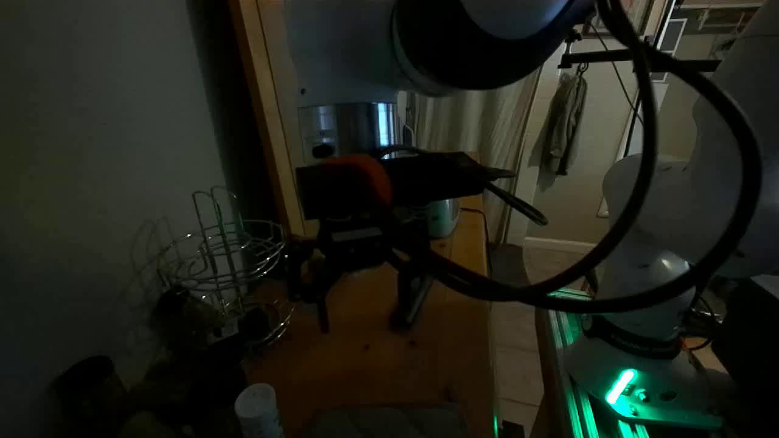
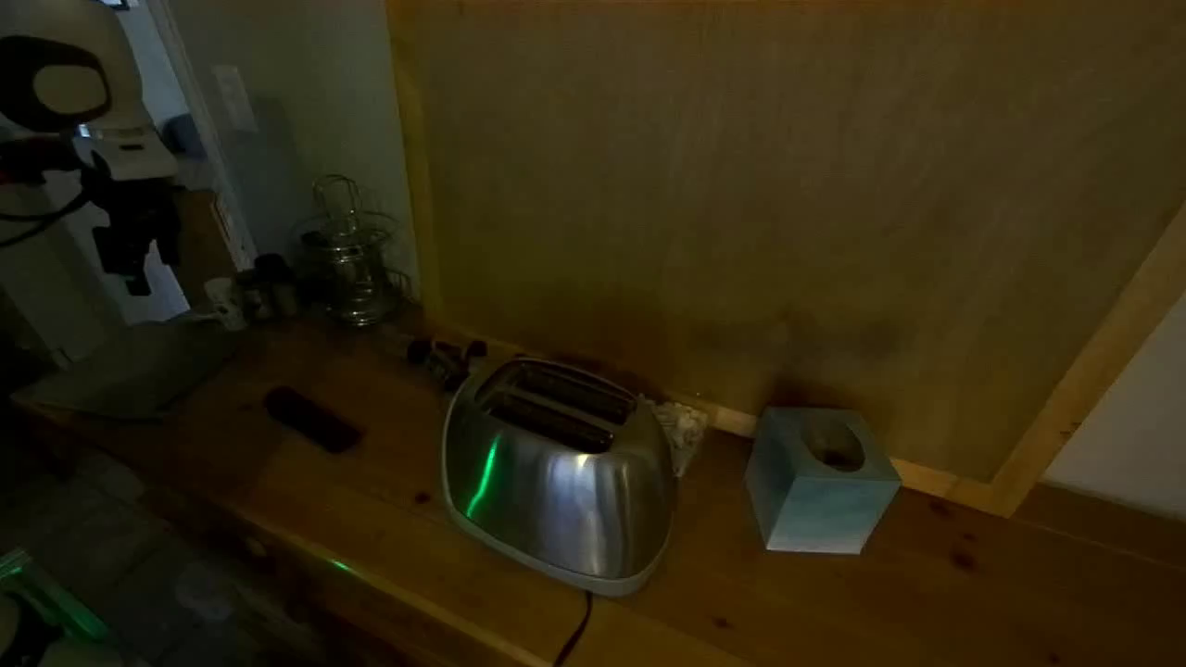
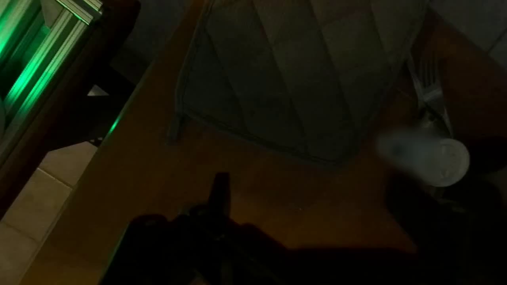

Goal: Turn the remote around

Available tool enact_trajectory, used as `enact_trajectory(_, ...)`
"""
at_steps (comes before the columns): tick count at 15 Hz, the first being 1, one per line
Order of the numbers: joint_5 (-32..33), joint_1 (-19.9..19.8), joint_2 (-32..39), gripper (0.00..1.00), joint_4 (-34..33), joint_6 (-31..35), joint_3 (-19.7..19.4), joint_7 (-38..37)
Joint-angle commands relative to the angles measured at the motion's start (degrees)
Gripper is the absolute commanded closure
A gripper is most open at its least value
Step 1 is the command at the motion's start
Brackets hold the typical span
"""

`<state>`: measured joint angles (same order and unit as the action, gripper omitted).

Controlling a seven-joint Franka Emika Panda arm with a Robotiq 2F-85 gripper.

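Observation:
The remote [image 2: 310, 419], a slim dark bar, lies on the wooden table [image 2: 398, 519] in an exterior view, between a grey cloth and the toaster. I cannot make it out in the wrist view or in the exterior view that shows my arm close up. My gripper [image 1: 363, 321] hangs above the table with its dark fingers spread wide and nothing between them. It appears small at the far left, apart from the remote, in an exterior view [image 2: 154, 269]. In the dim wrist view my gripper [image 3: 311, 178] frames bare wood, with the fingertips far apart.
A silver toaster [image 2: 565, 509] and a pale blue tissue box [image 2: 815, 500] stand along the table. Near the wall is a wire rack [image 1: 225, 255]. A quilted cloth [image 3: 289, 79], a white-capped container [image 3: 451, 162] and a fork [image 3: 431, 89] lie beyond my fingers.

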<state>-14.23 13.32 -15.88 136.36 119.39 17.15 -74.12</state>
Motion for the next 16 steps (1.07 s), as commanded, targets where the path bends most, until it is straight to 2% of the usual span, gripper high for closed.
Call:
enact_trajectory(1,-0.06,-0.25,-0.02,0.0,-0.06,-0.1,0.21,0.06)
enact_trajectory(12,-0.06,-0.24,-0.02,0.0,-0.06,-0.1,0.21,0.06)
enact_trajectory(16,-1.41,-2.24,-6.88,0.0,5.27,2.12,-1.18,-6.9)
